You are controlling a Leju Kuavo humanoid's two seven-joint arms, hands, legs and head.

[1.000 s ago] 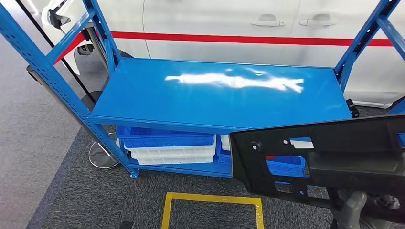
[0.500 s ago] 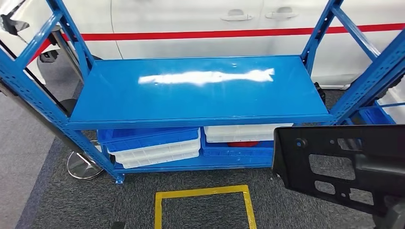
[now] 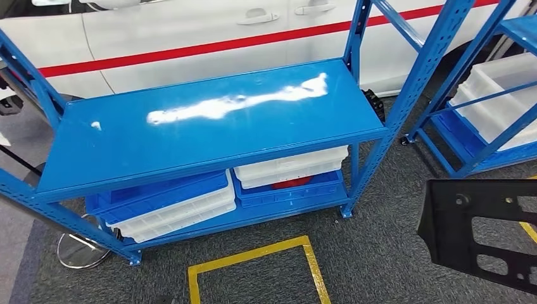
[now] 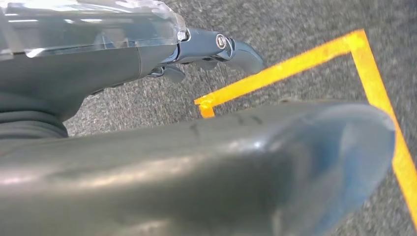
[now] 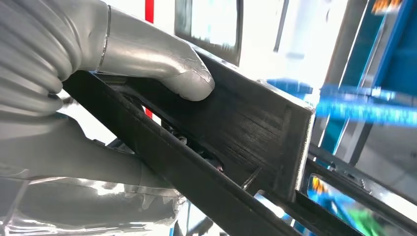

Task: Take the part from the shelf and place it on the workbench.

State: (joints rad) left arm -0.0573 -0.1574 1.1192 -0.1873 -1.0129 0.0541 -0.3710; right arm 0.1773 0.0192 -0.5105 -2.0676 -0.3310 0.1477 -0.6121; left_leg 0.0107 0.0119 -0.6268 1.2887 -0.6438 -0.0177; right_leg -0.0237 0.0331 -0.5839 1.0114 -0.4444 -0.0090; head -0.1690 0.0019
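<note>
Black part (image 3: 482,237), blue shelf (image 3: 209,130), yellow floor tape (image 3: 253,256), grey carpet (image 3: 373,253).

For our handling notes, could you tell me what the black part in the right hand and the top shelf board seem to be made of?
The black part looks like moulded plastic: matte black, thin walled, with cut-out holes and fine surface lines in the right wrist view, where the right hand grips it. The shelf board looks like painted sheet metal: glossy blue, with a bright white glare streak and a folded front edge.
</note>
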